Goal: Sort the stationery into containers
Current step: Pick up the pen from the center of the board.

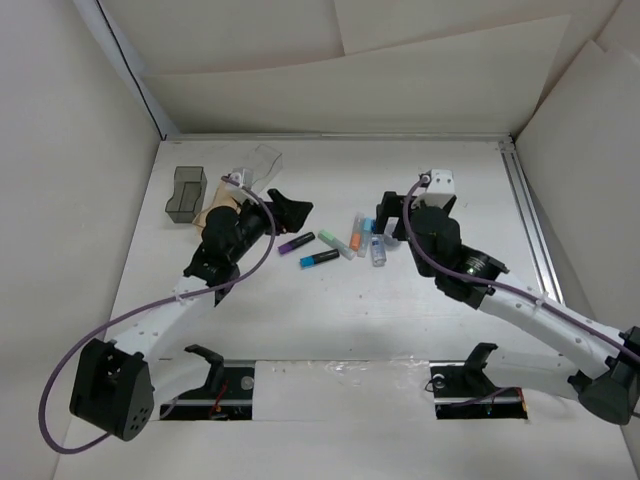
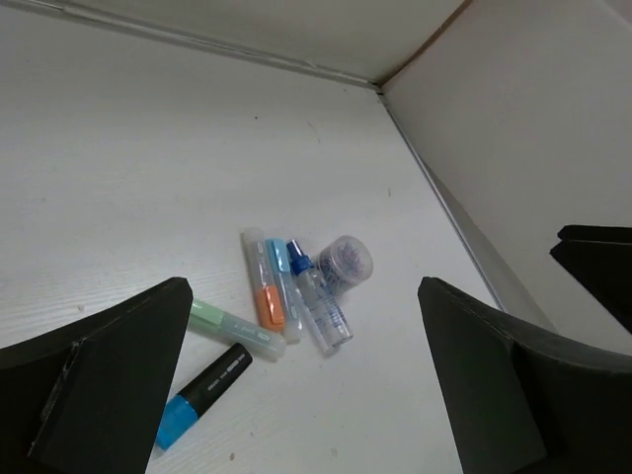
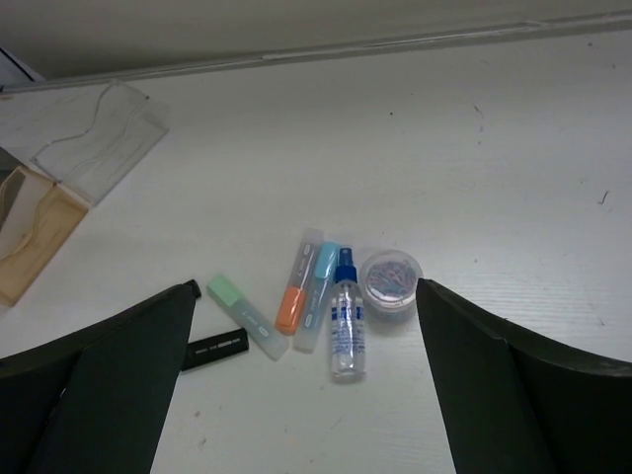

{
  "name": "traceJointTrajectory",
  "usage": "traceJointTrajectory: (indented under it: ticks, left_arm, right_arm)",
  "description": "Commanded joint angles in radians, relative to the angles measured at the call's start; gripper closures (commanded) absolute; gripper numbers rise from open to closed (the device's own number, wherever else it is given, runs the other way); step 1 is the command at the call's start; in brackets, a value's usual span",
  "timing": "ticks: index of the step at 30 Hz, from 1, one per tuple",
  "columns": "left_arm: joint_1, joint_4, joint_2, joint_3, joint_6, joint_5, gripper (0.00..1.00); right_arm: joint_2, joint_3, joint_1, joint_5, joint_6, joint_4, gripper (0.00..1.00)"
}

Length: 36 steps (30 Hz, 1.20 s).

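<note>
Several markers lie in a loose group mid-table: a purple-capped one (image 1: pixel 296 241), a black one with a blue cap (image 1: pixel 319 259), a green one (image 1: pixel 335 243), an orange one (image 1: pixel 355 232) and a light blue one (image 1: pixel 364 239). A clear blue-capped bottle (image 1: pixel 377 249) lies beside them. My left gripper (image 1: pixel 292 210) is open and empty, just left of the group. My right gripper (image 1: pixel 389 222) is open and empty, at the group's right end. The dark grey bin (image 1: pixel 185 194), amber bin (image 1: pixel 213 214) and clear bin (image 1: pixel 256 165) stand at the back left. My left arm partly hides the amber bin.
A small round clear tub of coloured clips (image 3: pixel 392 279) stands against the bottle (image 3: pixel 346 326). The clear bin (image 3: pixel 94 138) and amber bin (image 3: pixel 30 247) show at the left of the right wrist view. White walls close in the table. A metal rail (image 1: pixel 530 215) runs along its right edge.
</note>
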Motion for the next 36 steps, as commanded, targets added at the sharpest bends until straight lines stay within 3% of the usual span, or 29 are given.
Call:
traceJointTrajectory:
  ticks: [1, 3, 7, 13, 22, 24, 25, 26, 29, 36]
  left_arm:
    - [-0.029, -0.106, -0.035, 0.078, 0.017, -0.073, 0.0]
    - [-0.153, -0.144, -0.035, 0.079, 0.083, -0.325, 0.0]
    - [-0.269, -0.109, -0.048, -0.005, 0.124, -0.467, 0.0]
    - [-0.309, -0.052, -0.114, -0.102, 0.156, -0.507, 0.0]
    - [-0.309, -0.15, -0.038, -0.038, 0.241, -0.547, 0.0]
    - [-0.309, -0.15, -0.027, -0.038, 0.241, -0.57, 0.0]
    - [-0.309, -0.126, -0.015, -0.05, 0.232, -0.57, 0.0]
    - [-0.309, -0.11, -0.015, -0.05, 0.232, -0.57, 0.0]
    - [-0.309, -0.094, 0.034, -0.038, 0.235, -0.608, 0.0]
    - [-0.309, -0.098, 0.155, 0.054, 0.279, -0.642, 0.0]
  right_arm:
    - [0.036, 0.022, 0.009, 0.013, -0.044, 0.137, 0.0]
    - [0.057, 0.035, 0.009, 0.013, -0.025, 0.137, 0.0]
    - [0.045, 0.003, 0.009, 0.025, 0.038, 0.137, 0.0]
    - [0.025, -0.042, 0.009, 0.143, 0.065, 0.178, 0.0]
    - [0.034, -0.119, 0.009, 0.137, 0.1, 0.225, 0.01]
    - [0.034, -0.119, 0.009, 0.033, 0.1, 0.224, 0.29]
    - [0.034, -0.119, 0.009, 0.033, 0.1, 0.224, 0.66]
    - [0.034, -0.119, 0.009, 0.051, 0.1, 0.224, 0.77]
    - [0.034, -0.119, 0.009, 0.097, 0.1, 0.224, 0.96]
    - [0.043, -0.119, 0.009, 0.109, 0.1, 0.206, 1.0]
